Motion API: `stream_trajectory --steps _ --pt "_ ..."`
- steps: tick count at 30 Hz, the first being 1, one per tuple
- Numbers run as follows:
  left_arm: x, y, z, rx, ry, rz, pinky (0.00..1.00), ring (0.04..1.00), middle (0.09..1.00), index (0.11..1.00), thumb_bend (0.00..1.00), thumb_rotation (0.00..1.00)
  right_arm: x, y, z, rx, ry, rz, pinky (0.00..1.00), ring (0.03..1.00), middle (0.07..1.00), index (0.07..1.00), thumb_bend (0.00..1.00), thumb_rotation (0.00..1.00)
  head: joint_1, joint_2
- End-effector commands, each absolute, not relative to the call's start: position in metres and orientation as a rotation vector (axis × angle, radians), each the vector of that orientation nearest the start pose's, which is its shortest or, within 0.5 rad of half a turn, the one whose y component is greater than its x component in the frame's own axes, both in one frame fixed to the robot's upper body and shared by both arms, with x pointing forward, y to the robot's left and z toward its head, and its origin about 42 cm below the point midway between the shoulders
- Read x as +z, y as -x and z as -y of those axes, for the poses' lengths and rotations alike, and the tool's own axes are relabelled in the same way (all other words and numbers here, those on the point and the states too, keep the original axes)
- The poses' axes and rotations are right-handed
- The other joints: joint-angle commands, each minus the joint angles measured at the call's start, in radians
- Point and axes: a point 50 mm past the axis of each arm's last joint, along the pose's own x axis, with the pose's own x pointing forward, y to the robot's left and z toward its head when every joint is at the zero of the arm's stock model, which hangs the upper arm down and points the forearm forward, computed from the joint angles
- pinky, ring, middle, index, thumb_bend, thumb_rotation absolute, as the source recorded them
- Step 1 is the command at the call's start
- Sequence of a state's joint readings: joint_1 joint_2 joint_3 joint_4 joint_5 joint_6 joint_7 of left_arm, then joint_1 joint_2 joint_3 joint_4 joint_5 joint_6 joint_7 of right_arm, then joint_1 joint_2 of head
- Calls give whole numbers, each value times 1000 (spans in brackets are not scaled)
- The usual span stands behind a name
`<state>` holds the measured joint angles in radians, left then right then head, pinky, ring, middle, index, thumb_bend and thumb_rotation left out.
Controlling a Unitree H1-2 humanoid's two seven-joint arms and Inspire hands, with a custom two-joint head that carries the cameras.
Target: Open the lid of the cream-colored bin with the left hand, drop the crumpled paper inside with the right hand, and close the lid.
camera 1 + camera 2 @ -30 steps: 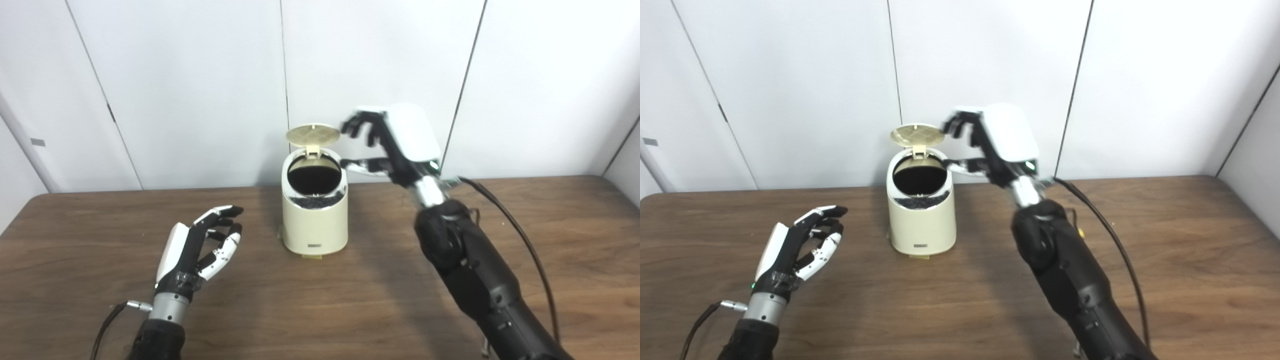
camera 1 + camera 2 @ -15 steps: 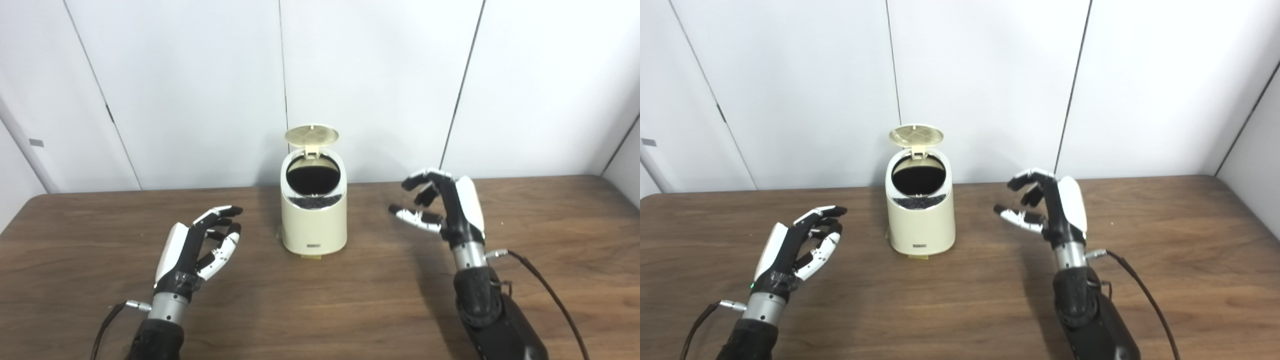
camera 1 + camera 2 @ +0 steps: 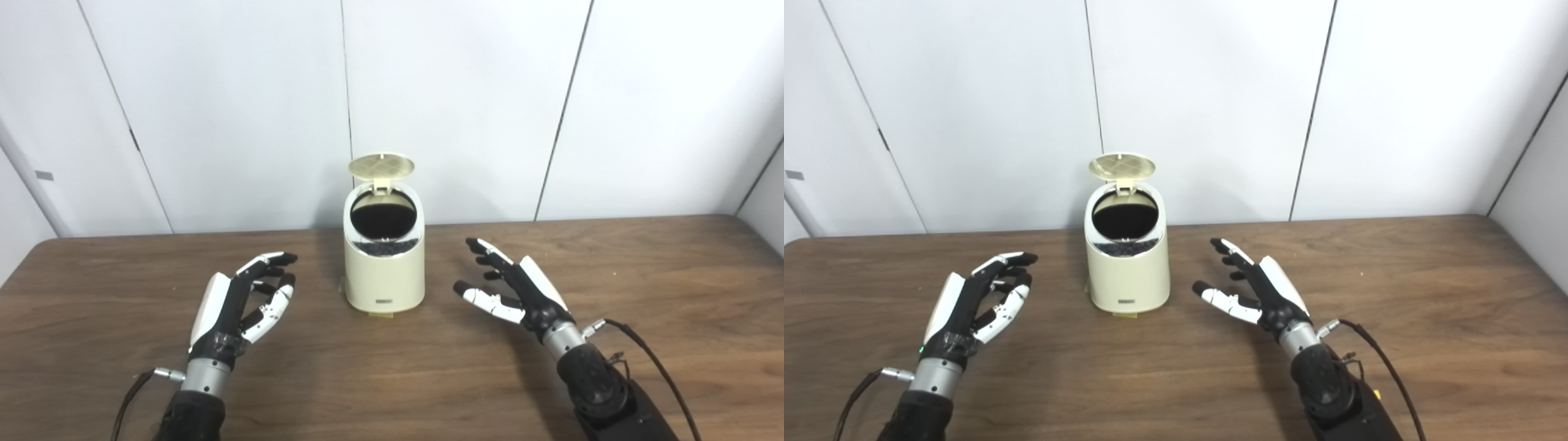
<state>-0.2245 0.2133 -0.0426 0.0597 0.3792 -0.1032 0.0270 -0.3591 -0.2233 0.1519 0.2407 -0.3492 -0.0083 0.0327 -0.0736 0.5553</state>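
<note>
The cream-colored bin (image 3: pixel 384 269) stands on the brown table at the back middle. Its round lid (image 3: pixel 381 166) is tipped up and back, and the dark inside shows. No crumpled paper is in view. My left hand (image 3: pixel 240 302) rests low over the table to the left of the bin, open and empty, fingers apart. My right hand (image 3: pixel 514 288) is low over the table to the right of the bin, open and empty, fingers spread toward the bin.
The wooden table (image 3: pixel 392 380) runs across the view, with white wall panels (image 3: pixel 465 92) right behind the bin. A black cable (image 3: pixel 655 367) trails from my right wrist.
My right hand has come down and back from beside the open bin's top to low over the table on the right, and has opened. The left hand and the bin have not moved.
</note>
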Motion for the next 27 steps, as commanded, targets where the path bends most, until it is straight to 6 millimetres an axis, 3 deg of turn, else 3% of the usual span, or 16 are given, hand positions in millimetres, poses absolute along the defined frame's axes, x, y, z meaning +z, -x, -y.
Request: stream_trajectory --steps 1,4,7,9,12,17,19,23,27 --pt "185 -365 -254 -26 -600 386 635 755 786 769 269 582 169 -407 228 178 610 211 839 895 903 886 288 694 5 3" --pt "195 -368 -257 2 -632 400 615 745 766 769 268 648 169 -406 227 187 614 213 849 905 914 895 306 635 11 3" --pt "213 -374 -262 13 -619 448 687 780 784 769 288 616 168 -405 226 190 629 213 851 909 921 903 334 628 13 4" --pt "224 -378 -265 22 -643 486 698 782 790 773 336 701 167 -405 225 191 628 216 854 911 924 905 348 632 15 4" --pt "251 -390 -265 54 -624 558 688 765 771 757 371 723 167 -405 224 193 633 221 850 910 925 906 353 641 16 4" --pt "312 -412 -254 65 -651 678 704 772 770 761 403 774 166 -404 223 201 636 231 852 914 931 915 361 653 22 2" --pt "336 -420 -245 55 -675 706 738 807 799 785 510 851 165 -404 222 207 643 236 859 924 946 931 375 694 25 2" --pt "378 -431 -228 37 -775 730 765 834 824 803 600 952 164 -403 221 219 662 229 870 933 960 948 390 752 32 0" --pt "408 -441 -211 23 -852 692 802 872 856 808 730 987 164 -402 221 224 667 230 875 938 966 954 395 774 29 -1"
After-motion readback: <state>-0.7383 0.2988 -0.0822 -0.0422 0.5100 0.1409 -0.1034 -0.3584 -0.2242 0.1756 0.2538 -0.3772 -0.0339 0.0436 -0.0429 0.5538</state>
